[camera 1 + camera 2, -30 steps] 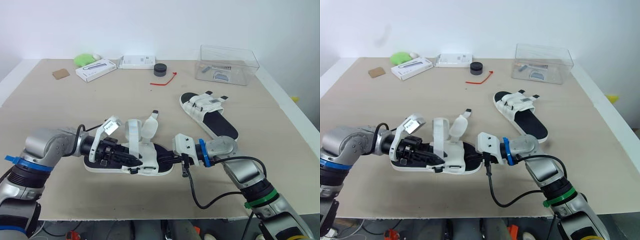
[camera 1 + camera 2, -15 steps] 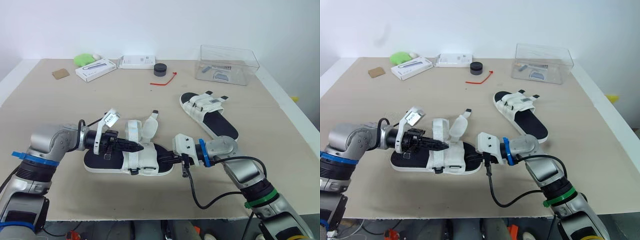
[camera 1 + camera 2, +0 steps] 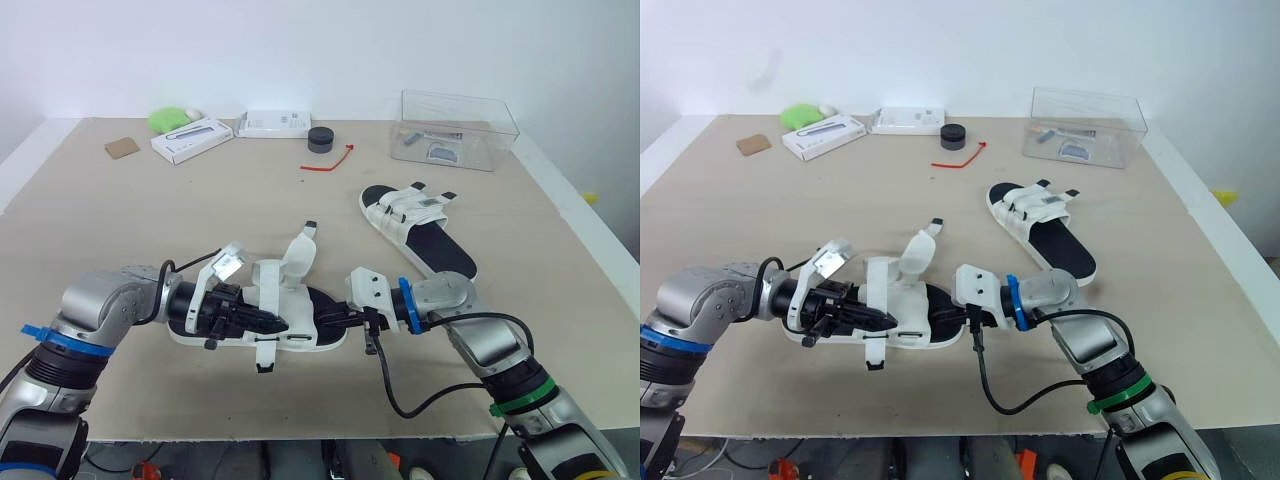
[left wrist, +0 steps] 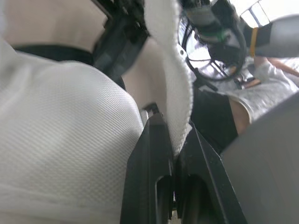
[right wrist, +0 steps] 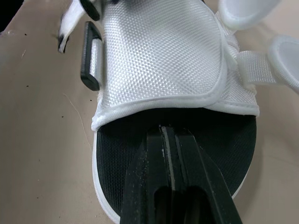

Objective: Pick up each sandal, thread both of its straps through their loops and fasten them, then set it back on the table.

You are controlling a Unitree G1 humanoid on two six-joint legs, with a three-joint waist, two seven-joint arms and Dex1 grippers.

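Note:
The near sandal (image 3: pixel 300 314), white with a black footbed, lies on its sole on the table (image 3: pixel 120 220) between my two arms. My left gripper (image 3: pixel 278 323) reaches in from the heel side and is shut on the edge of one white strap (image 4: pixel 180 98). That strap (image 3: pixel 263 345) drapes over the near side, its black tip hanging past the sole. The other strap (image 3: pixel 300 254) stands up at the far side. My right gripper (image 5: pixel 169 133) is shut, its tips resting on the black footbed at the toe end. The second sandal (image 3: pixel 415 228) lies flat further back on the right.
At the back right stands a clear plastic box (image 3: pixel 458 128). Along the far edge are two white boxes (image 3: pixel 192 138) (image 3: pixel 275 123), a black round object (image 3: pixel 320 139), a red tie (image 3: pixel 330 160), a green object (image 3: pixel 172 118) and a brown card (image 3: pixel 122 147).
My left gripper went from open to shut on the upright strap, then drew it down over the sandal's near side. The right gripper stayed on the toe end.

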